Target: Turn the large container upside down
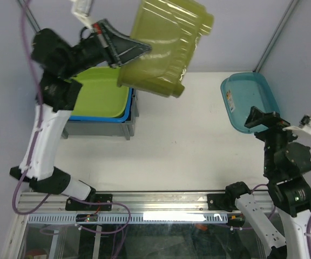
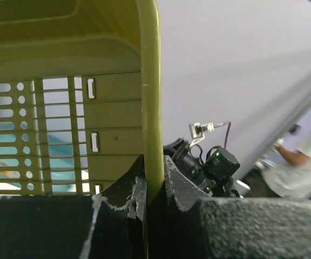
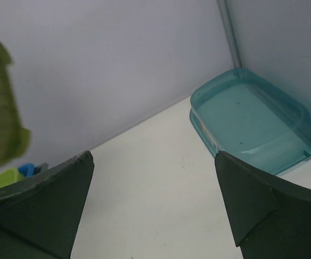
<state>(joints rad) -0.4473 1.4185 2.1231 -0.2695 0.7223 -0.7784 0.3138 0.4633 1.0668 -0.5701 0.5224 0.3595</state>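
A dark-grey crate (image 1: pixel 133 115) stands upright at the table's back left. Only its right wall and front edge show, because a bright blue tub (image 1: pixel 99 117) and a lime-green tub (image 1: pixel 99 93) sit nested in it. My left gripper (image 1: pixel 140 48) is high above the crate, shut on the rim of the large container, an olive-green slotted basket (image 1: pixel 166 43) that hangs tilted in the air. In the left wrist view the jaws (image 2: pixel 154 164) pinch the basket's rim (image 2: pixel 149 97). My right gripper (image 1: pixel 257 117) is open and empty at the right, well away from the crate.
A teal see-through tray (image 1: pixel 250 100) lies at the back right, just beyond my right gripper (image 3: pixel 154 162), and also shows in the right wrist view (image 3: pixel 252 116). The back wall and a metal corner post (image 1: pixel 277 35) bound the table.
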